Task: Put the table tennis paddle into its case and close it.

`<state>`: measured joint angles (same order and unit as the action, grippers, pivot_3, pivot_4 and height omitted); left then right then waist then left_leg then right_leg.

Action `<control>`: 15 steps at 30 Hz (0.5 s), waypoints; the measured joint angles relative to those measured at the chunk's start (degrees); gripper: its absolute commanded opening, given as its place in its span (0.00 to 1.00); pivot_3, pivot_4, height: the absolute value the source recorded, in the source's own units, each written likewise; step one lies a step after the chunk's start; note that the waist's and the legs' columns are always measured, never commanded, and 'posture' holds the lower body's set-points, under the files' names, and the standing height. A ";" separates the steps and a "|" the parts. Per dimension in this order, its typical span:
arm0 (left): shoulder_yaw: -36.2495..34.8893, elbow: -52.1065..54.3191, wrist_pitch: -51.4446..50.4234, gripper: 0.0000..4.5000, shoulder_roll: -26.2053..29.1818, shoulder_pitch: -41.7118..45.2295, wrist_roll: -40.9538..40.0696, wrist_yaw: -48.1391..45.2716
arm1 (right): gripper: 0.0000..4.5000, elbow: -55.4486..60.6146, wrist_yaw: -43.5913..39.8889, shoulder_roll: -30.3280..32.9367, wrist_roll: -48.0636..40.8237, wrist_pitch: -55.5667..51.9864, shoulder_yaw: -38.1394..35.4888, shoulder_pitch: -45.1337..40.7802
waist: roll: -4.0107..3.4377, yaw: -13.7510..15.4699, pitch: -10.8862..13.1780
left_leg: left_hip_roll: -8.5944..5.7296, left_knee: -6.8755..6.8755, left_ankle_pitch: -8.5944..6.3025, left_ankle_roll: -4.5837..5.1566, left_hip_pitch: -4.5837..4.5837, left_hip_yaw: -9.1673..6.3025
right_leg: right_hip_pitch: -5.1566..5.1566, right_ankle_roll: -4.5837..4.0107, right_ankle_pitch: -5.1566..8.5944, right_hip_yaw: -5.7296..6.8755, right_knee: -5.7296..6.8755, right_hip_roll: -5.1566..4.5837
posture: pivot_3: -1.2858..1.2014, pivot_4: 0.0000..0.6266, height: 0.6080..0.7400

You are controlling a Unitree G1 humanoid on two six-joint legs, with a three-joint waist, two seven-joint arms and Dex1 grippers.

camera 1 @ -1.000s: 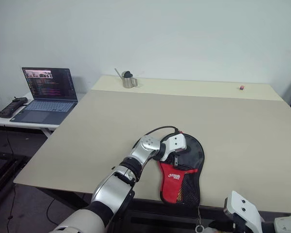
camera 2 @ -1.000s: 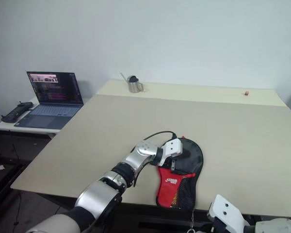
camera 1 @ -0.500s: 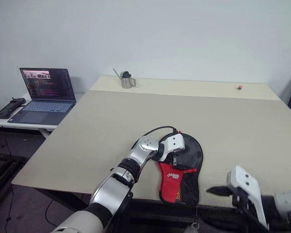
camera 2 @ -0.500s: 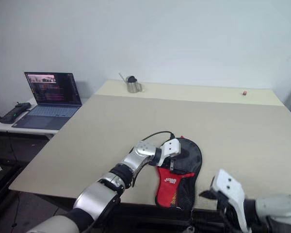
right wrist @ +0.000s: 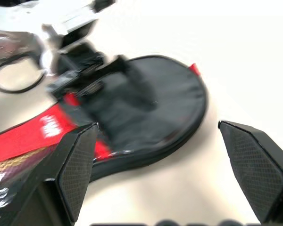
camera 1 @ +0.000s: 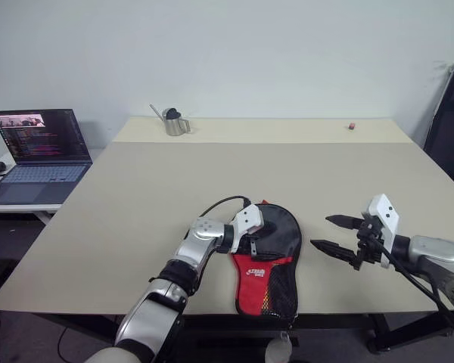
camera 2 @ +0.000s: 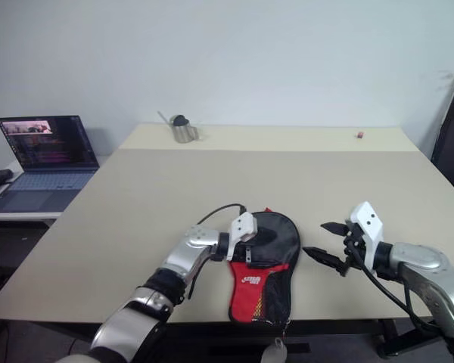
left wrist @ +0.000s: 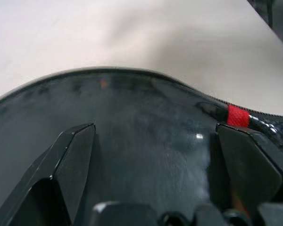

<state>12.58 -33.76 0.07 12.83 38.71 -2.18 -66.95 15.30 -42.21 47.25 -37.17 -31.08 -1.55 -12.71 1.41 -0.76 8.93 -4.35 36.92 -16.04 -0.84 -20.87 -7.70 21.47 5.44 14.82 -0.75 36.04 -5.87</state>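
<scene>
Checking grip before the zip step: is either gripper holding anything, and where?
Nothing is held. The left gripper is open over the case's black top; the right gripper is open, apart from it.

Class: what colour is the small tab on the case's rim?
Red tab on the case; left wrist view shows it best.

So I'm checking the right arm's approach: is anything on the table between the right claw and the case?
Nothing visible. The right claw hangs open beside the case, with only bare table between them. The left claw is open over the case's black top, on the far side from the right claw.
</scene>
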 measured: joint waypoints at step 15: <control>-12.70 40.69 -28.49 1.00 12.89 -20.67 -13.14 12.28 | 0.99 -34.98 -12.80 -6.21 13.05 15.63 2.10 -17.81 | -0.46 -0.10 0.50 | -0.06 0.08 0.13 -0.44 -1.02 0.09 | 1.05 -0.20 -0.09 -0.07 0.00 -0.07 | 0.52 0.24 1.00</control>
<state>-0.12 6.93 -28.42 25.72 18.04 -15.32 -54.67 -19.69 -55.01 41.04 -24.12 -15.45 0.55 -30.52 0.95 -0.87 9.43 -4.41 37.01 -15.91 -1.28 -21.89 -7.61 22.53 5.24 14.72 -0.81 36.04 -5.94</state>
